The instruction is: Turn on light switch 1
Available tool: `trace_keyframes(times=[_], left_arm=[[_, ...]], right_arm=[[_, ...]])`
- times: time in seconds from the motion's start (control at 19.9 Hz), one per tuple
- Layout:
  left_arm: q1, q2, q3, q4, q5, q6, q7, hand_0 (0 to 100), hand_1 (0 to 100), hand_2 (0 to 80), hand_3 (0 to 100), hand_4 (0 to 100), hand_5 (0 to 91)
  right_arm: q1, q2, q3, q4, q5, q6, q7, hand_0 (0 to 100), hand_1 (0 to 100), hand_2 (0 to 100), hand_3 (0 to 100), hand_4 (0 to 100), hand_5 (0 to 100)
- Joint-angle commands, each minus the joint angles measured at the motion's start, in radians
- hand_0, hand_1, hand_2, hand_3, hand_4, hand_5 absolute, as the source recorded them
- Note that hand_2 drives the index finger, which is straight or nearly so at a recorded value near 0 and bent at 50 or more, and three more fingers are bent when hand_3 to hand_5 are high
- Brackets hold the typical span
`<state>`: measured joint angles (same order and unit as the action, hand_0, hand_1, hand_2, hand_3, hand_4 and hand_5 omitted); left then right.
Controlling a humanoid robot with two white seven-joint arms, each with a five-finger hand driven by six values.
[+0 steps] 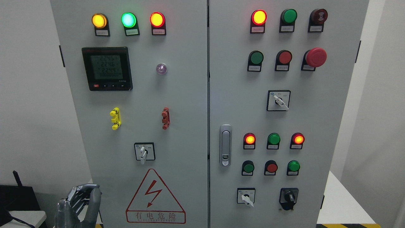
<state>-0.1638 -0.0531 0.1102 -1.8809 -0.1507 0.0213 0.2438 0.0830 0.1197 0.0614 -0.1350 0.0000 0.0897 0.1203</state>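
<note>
Left hand (79, 205): dark grey, matte, humanlike in form. Fingers (94, 202) segmented, with lighter silver-grey joint links showing between the phalanges. Palm casing smooth, darker grey, cut off by the lower edge. No cables, screws or markings discernible.

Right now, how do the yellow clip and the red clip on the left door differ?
Colour: the yellow clip is bright yellow, the red clip dull red. Place: the yellow clip sits under the meter, the red clip further right, under the small violet lamp. Size: the yellow clip looks slightly bulkier. Both stand vertical at about the same height on the left door.
</note>
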Motion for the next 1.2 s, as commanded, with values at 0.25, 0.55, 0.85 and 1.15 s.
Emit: trace_keyframes(times=[0.25,0.55,0.85,1.15], left_arm=[[-0.063,-0.030,-0.198,-0.018,-0.058,0.132,0.123,2,40,50.6,69,73,64.3],[-0.106,-0.031,-0.259,-0.017,-0.064,0.230,0.179,4,43,52.2,70,73,64.9],[-0.209,-0.044,-0.271,-0.007,-0.064,0.379,0.249,6,44,53.1,71,74,65.8],[-0.238,-0.047,-0.271,-0.007,-0.075,0.448,0.298,7,47,53.8,72,74,67.5]], right_arm=[[0.000,0.000,0.000,0.000,-0.017,0.001,-0.001,12,39,0,0,0,0],[0.000,0.000,0.000,0.000,-0.018,0.001,-0.001,12,39,0,0,0,0],[0.000,0.000,0.000,0.000,-0.017,0.001,-0.001,12,39,0,0,0,0],[0.000,0.000,0.000,0.000,-0.018,0.001,-0.001,12,39,0,0,0,0]])
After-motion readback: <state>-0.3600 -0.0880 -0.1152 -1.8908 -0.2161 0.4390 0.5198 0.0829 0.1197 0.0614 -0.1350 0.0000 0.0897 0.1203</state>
